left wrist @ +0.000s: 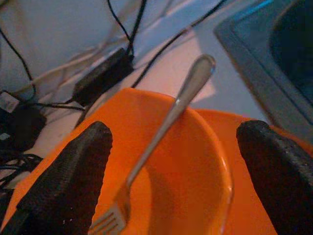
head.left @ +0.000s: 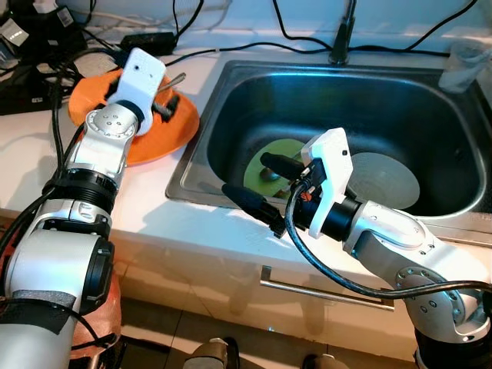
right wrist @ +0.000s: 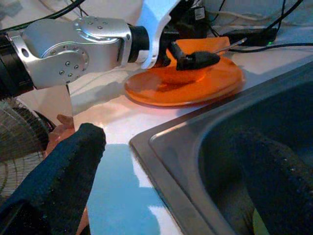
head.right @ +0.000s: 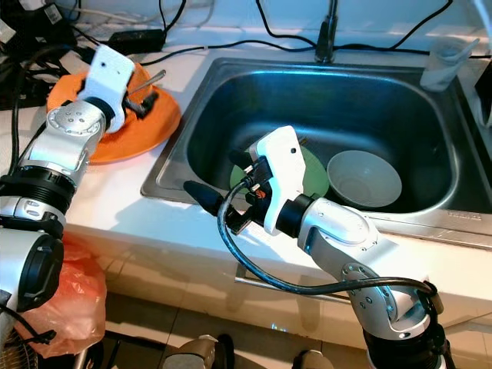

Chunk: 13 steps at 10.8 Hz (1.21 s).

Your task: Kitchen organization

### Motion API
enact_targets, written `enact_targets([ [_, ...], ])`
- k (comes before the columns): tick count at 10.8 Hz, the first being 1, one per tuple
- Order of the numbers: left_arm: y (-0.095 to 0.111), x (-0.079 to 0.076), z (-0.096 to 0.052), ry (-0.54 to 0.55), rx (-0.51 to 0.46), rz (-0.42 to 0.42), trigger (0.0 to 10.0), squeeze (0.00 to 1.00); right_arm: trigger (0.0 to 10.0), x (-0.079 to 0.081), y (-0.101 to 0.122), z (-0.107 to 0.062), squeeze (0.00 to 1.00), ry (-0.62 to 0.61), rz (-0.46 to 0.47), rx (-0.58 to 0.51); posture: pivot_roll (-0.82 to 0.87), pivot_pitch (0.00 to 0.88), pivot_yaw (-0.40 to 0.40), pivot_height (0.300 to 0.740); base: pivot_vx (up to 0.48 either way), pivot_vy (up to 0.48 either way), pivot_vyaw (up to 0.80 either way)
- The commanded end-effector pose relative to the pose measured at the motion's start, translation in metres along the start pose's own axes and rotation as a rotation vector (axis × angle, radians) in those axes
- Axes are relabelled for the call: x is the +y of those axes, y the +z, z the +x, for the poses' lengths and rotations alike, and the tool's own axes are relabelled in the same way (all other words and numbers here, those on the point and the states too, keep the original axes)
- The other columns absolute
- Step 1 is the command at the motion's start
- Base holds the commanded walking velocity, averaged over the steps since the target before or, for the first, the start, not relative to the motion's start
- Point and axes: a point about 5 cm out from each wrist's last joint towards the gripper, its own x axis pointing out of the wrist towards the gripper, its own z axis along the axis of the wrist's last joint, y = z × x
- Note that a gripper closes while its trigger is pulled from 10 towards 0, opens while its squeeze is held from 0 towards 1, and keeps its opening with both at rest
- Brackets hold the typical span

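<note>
Metal fork [left wrist: 161, 132] in the small orange plastic bowl [left wrist: 195, 171] is straddled by the spread left gripper [left wrist: 171, 166]; closure should be centred on its handle. The right gripper [head.left: 257, 181] hangs spread, empty, at the steel sink's [head.left: 196, 165] front edge.

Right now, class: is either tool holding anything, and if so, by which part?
Nothing is held. The left tool is open around the orange plastic bowl with the metal fork; the right tool is open over the sink edge.
</note>
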Motion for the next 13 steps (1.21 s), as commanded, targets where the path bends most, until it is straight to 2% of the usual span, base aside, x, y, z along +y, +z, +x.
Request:
enact_targets([
  [1, 0.006, 0.007, -0.001, -0.019, 0.004, 0.017, 10.0, 0.00, 10.0, 0.003, 0.003, 0.002, 0.00, 0.031, -0.013, -0.009, -0.05, 0.089, 0.110, 0.740, 0.000, 0.000, 0.00],
  [5, 0.003, 0.003, -0.006, -0.174, 0.074, 0.078, 10.0, 0.00, 10.0, 0.002, 0.003, 0.003, 0.00, 0.030, -0.013, -0.014, -0.04, 0.092, 0.112, 0.740, 0.000, 0.000, 0.00],
  [7, 0.001, 0.003, -0.007, -0.212, 0.102, 0.084, 10.0, 0.00, 10.0, 0.002, 0.003, 0.003, 0.00, 0.028, -0.013, -0.016, -0.04, 0.092, 0.112, 0.740, 0.000, 0.000, 0.00],
  [13, -0.016, 0.015, -0.013, -0.214, 0.175, 0.088, 10.0, 0.00, 10.0, 0.001, 0.003, 0.003, 0.00, 0.025, -0.012, -0.017, -0.04, 0.093, 0.112, 0.740, 0.000, 0.000, 0.00],
])
